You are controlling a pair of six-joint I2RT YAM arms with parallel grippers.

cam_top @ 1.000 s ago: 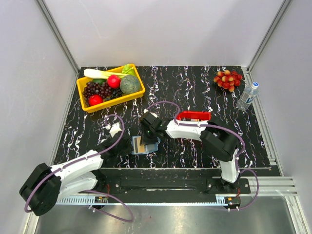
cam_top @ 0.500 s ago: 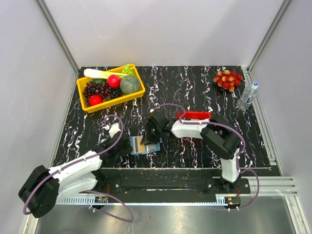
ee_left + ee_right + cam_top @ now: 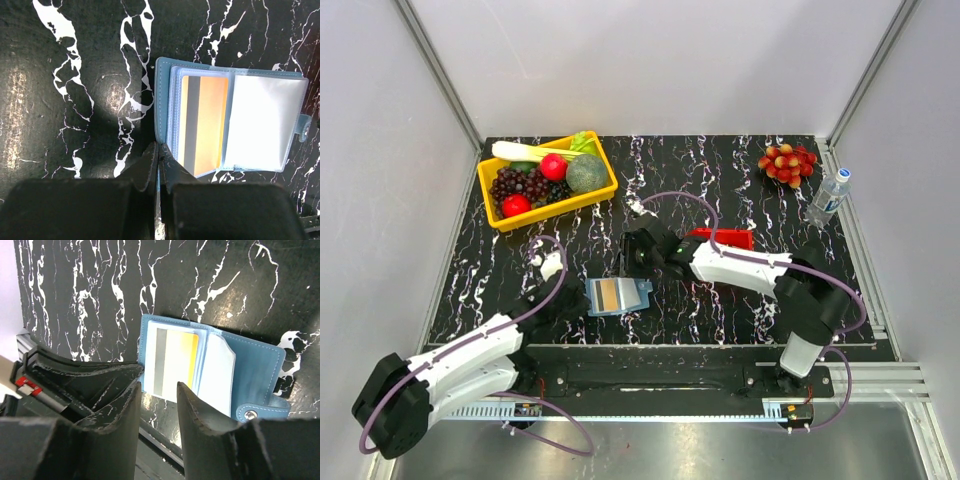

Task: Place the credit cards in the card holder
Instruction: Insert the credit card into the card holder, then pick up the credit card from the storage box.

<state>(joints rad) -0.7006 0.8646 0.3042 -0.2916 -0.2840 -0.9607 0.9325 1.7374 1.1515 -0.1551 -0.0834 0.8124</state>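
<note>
1. Top view: the steel-blue card holder (image 3: 618, 296) lies open on the black, white-veined table (image 3: 720, 170) near its front edge, between the two arms. One orange-gold card (image 3: 608, 295) shows in it. The left gripper (image 3: 572, 300) sits at its left edge; the right gripper (image 3: 638, 250) is just behind it. One yellow basket (image 3: 548, 180) at the back left holds dark grapes, two red fruits, a round green one, a pale long vegetable and a green leaf. One red tray (image 3: 725, 238) is partly hidden by the right arm, so its contents cannot be made out. One cluster of red fruit (image 3: 787, 163) and one water bottle (image 3: 829, 197) stand at the back right.

2. Left wrist: the card holder (image 3: 260, 125) is spread flat, with clear pockets and a snap tab (image 3: 302, 127) on its far edge. A single card (image 3: 202, 122), orange with a grey stripe, fills the left pocket. The left gripper (image 3: 158, 150) is closed, tips meeting at the holder's corner; whether they pinch the cover cannot be told.

3. Right wrist: the right gripper (image 3: 157, 387) hangs over the holder (image 3: 260, 365) with jaws apart and nothing between them. The same card (image 3: 175, 362) shows in its pocket.
</note>
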